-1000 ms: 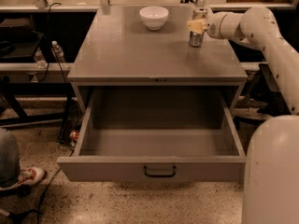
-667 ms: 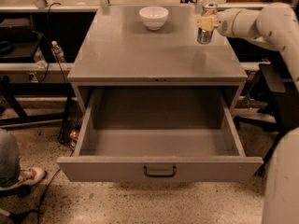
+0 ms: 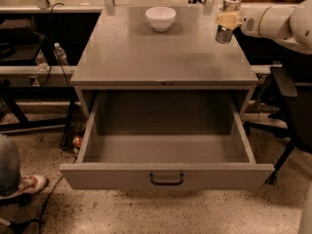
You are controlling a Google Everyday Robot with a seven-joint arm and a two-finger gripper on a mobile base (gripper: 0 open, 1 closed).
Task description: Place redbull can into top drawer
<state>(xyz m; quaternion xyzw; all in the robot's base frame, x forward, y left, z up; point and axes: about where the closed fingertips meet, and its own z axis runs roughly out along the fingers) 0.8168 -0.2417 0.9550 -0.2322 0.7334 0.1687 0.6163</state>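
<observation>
— Jaws first: how do they stand?
— Clamped on the redbull can (image 3: 224, 34). The gripper (image 3: 225, 19) sits at the upper right of the frame, its cream fingers (image 3: 220, 19) pressed across the can's middle.

— And the arm?
— The white arm (image 3: 275, 19) reaches in from the right edge, roughly level, with the gripper at its left end.

— Where exactly is the can?
— Over the far right corner of the cabinet top (image 3: 161, 57), close to the right edge. It leans a little, its top tipped toward the right. Its base hangs clear above the surface.

— The top drawer?
— The top drawer (image 3: 122, 177) is pulled fully out toward the bottom of the frame, and its bare grey floor shows. A dark bar handle (image 3: 166, 179) sits centred on the front panel. The can is well apart from it, up and to the right.

— Anything else on the cabinet?
— A white bowl (image 3: 161, 18) stands upright near the back edge, about centre, well to the left of the can.

— Around it?
— A small red can (image 3: 77, 141) lies on the floor beside the drawer's left wall. A person's shoe (image 3: 30, 184) shows at the lower left.
</observation>
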